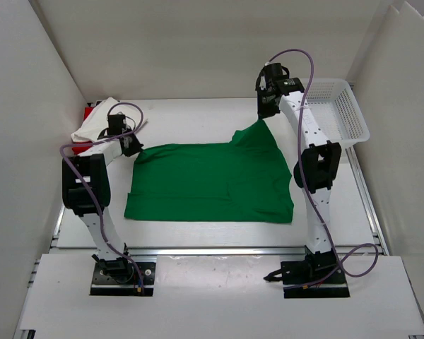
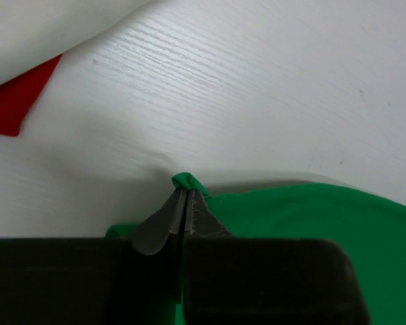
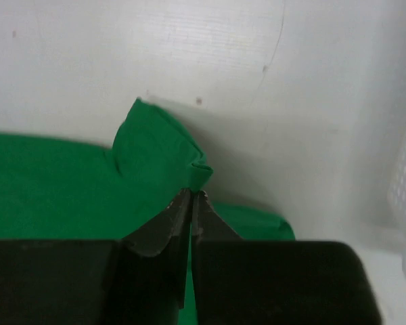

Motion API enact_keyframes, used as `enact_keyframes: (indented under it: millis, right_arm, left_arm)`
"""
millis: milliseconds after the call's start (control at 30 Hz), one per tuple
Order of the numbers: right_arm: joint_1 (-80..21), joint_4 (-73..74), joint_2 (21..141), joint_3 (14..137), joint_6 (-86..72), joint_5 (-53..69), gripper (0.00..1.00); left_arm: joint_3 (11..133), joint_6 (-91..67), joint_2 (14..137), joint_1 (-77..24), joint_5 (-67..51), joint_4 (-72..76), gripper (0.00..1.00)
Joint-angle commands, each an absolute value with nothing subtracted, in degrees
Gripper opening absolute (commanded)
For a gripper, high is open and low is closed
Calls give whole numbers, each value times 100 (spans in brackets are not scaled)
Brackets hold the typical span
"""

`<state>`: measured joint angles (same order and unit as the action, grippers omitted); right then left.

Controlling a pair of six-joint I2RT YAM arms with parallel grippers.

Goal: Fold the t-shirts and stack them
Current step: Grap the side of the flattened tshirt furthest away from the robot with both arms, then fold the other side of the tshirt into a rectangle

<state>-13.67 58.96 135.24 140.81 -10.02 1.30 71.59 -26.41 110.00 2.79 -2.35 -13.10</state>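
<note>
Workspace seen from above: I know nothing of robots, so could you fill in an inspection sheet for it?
Surface: white table, faint wood grain.
Job's things: green t-shirt spread flat; white t-shirt and red t-shirt heaped far left.
Clutter: white mesh basket, far right.
Pincers: left pincer shut on the green t-shirt's far left corner; right pincer shut on its far right corner, raised.
Cables: purple cables loop along both arms.
Surroundings: white walls on three sides.

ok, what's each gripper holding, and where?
Both pinch the green shirt: left gripper on its far-left corner, right gripper on its far-right corner, which is pulled up into a peak.
</note>
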Motion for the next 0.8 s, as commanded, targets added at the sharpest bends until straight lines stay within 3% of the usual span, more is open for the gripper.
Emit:
enact_keyframes:
  millis: [0, 200, 600, 767]
  right_arm:
    - [-1766, 5925, 12579, 13248, -931, -464, 0]
    - [-1617, 3773, 10067, 9207, -1063, 139, 0]
    - [-1573, 2804, 7737, 6041, -1371, 26, 0]
    - [-1529, 2795, 6892, 5257, -1547, -175, 0]
  left_arm:
    - [7022, -2725, 10363, 308, -413, -1116, 0]
    - [6671, -2821, 9835, 299, -518, -975, 0]
    - [5529, -3146, 8887, 633, -764, -703, 0]
    - [5221, -3199, 8605, 703, -862, -651, 0]
